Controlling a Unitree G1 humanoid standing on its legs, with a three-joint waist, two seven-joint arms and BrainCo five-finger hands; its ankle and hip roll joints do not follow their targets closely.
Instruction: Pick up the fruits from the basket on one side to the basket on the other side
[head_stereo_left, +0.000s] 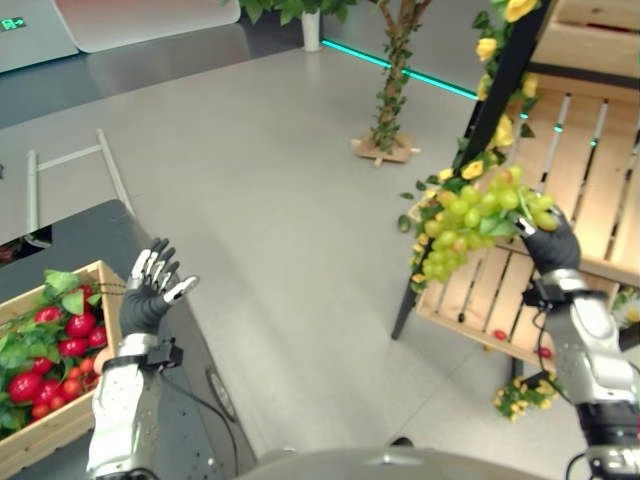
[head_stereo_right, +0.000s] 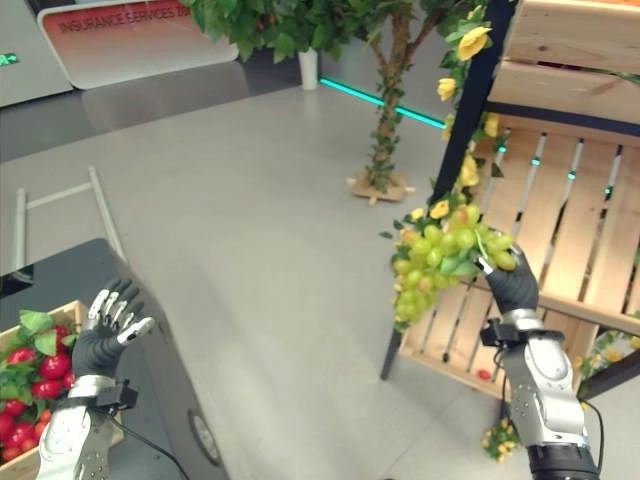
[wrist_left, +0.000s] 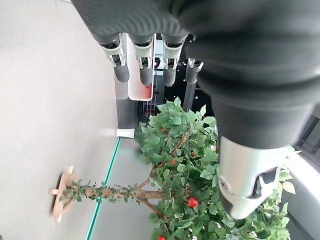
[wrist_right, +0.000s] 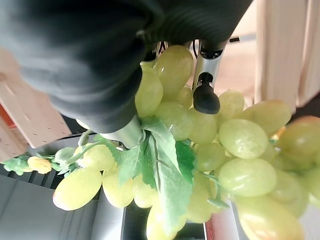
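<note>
Item one: my right hand (head_stereo_left: 548, 243), raised at my right side in front of the slatted wooden stand (head_stereo_left: 585, 190). Its fingers (wrist_right: 205, 98) are curled round the top of a bunch of green grapes (head_stereo_left: 476, 220), which hangs from the grip and trails down toward my left, held in the air and resting on nothing. In the right wrist view the grapes crowd against the palm, with a green leaf (wrist_right: 165, 165) among them.

Item two: my left hand (head_stereo_left: 148, 290), lifted over the near edge of the dark table (head_stereo_left: 90, 235) at my left, fingers (wrist_left: 145, 62) straight and spread, thumb apart, holding nothing.

Item three: a wooden crate (head_stereo_left: 72, 415) on that table, just beside my left forearm, full of small red fruits (head_stereo_left: 25, 385) and green leaves; the fruits look like tomatoes or strawberries, though I cannot tell which from here.

Item four: the stand's dark post (head_stereo_left: 500, 85), wound with yellow flowers (head_stereo_left: 487, 48) and leaves, close behind the grapes.

Item five: an artificial tree (head_stereo_left: 392, 90) on a small wooden base, standing on the grey floor (head_stereo_left: 270, 200) well beyond both hands.
</note>
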